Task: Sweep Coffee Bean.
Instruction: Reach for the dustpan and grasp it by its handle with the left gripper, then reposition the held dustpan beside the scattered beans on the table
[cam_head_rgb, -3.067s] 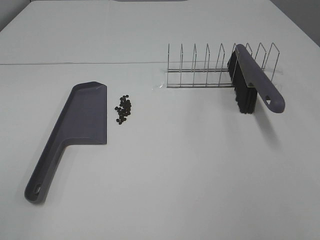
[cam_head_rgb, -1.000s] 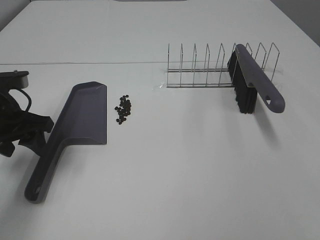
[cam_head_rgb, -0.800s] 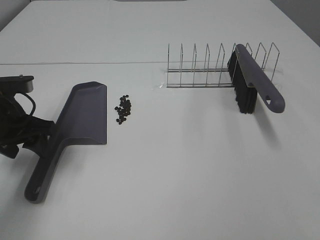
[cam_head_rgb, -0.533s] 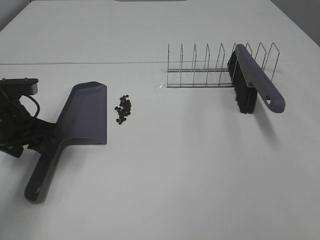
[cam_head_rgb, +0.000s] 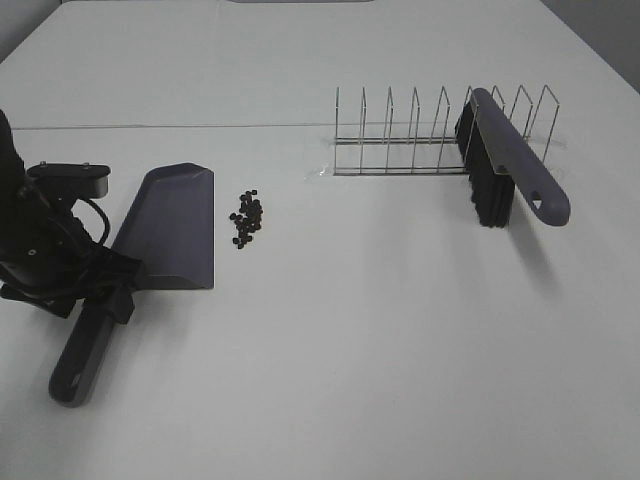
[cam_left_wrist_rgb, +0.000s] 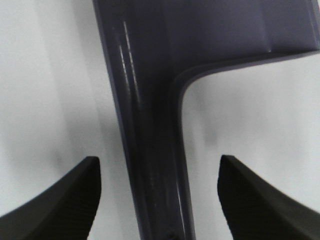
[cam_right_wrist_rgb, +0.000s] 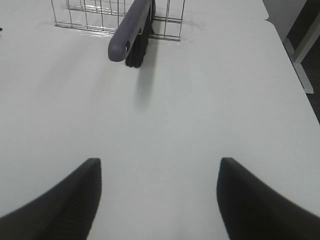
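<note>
Left gripper (cam_head_rgb: 110, 292) moved over the grey plastic dustpan handle (cam_head_rgb: 85, 345).
Fingers (cam_left_wrist_rgb: 65, 200) spread to grab it; dark coffee beans (cam_head_rgb: 246, 218) wait at 3 o'clock.

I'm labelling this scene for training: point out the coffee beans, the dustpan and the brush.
coffee beans (cam_head_rgb: 246, 218), exterior high view, middle of the pile.
dustpan (cam_head_rgb: 170, 230), exterior high view, flat pan.
brush (cam_head_rgb: 515, 160), exterior high view, grey handle.
</note>
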